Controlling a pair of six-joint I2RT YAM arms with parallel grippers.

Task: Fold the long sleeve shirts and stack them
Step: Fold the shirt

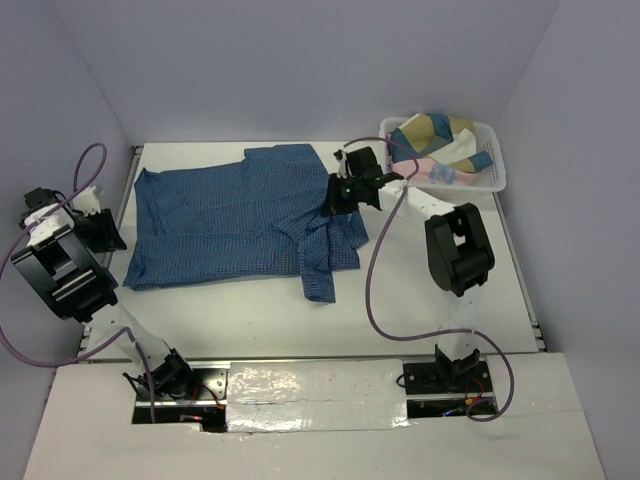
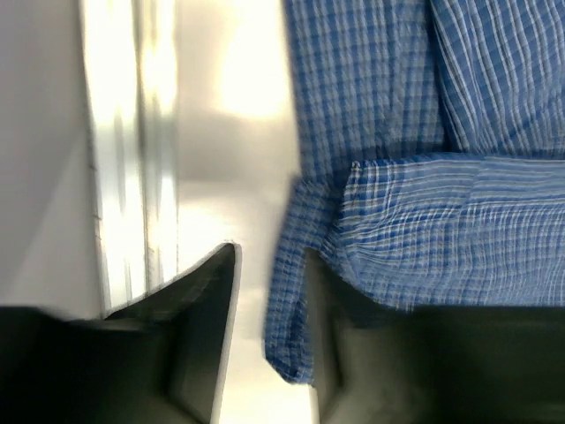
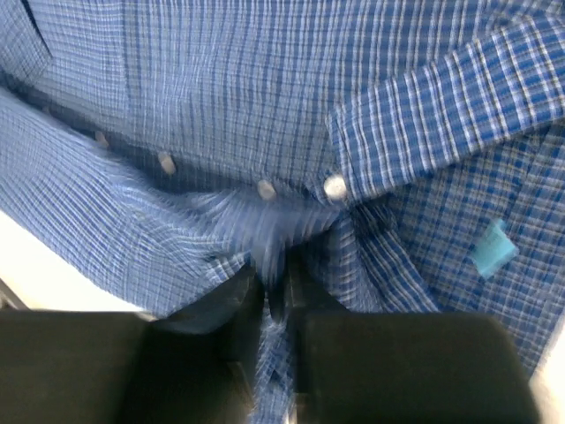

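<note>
Right gripper (image 3: 272,296) pinching blue shirt (image 3: 265,115)

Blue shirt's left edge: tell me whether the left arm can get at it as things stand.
Probably yes. The left gripper sits right at the blue shirt edge, jaws open, a strip of cloth showing between them, and nothing stands in the way.

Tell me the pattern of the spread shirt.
The shirt is blue fine-checked; the right wrist view shows it best.

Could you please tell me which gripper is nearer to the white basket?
Right. The right gripper is on the shirt, close beside the basket; the left gripper is at the shirt's opposite edge, across the table.
</note>
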